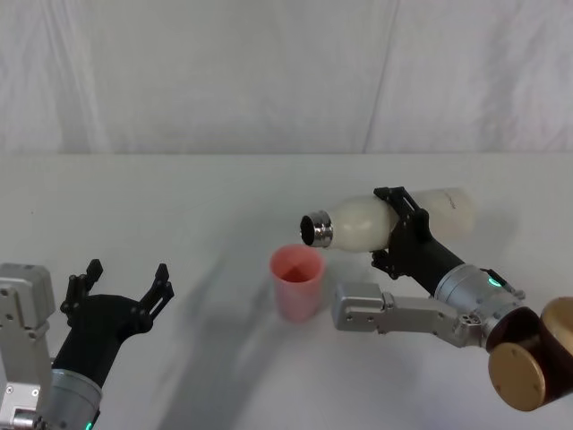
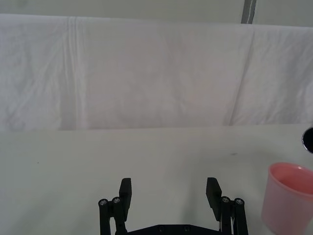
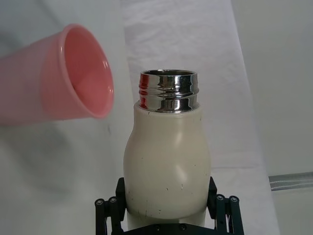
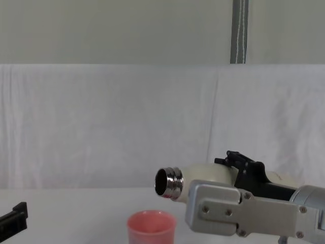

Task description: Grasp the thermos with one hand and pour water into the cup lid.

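Clamping the thermos [image 1: 358, 222] nearly horizontal, neck pointing left over the cup lid [image 1: 296, 281], right gripper [image 1: 399, 226].

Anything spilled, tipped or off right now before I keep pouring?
Nothing stands out. The right gripper holds the thermos tipped nearly level, neck above the upright cup lid. No water shows on the table. The left gripper sits open, apart.

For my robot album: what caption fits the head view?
Right gripper tips the thermos over the pink cup lid.
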`<state>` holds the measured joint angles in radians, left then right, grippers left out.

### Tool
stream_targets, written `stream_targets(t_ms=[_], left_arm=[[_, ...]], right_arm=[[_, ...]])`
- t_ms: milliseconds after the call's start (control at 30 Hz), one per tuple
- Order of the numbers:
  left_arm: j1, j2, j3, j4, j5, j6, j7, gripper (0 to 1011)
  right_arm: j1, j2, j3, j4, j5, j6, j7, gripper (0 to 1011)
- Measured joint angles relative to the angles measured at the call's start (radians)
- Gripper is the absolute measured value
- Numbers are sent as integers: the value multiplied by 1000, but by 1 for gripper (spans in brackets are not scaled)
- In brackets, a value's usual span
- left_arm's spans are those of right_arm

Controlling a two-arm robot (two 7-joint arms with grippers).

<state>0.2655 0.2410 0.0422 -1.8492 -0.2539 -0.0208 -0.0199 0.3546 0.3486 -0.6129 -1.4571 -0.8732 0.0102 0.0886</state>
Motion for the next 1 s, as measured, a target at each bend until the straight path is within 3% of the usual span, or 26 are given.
stream_targets(t_ms=[1000], left_arm=[[0,0,0,0,0,0,0,1001]], right_arm=[[0,0,0,0,-3,2,-2,951]])
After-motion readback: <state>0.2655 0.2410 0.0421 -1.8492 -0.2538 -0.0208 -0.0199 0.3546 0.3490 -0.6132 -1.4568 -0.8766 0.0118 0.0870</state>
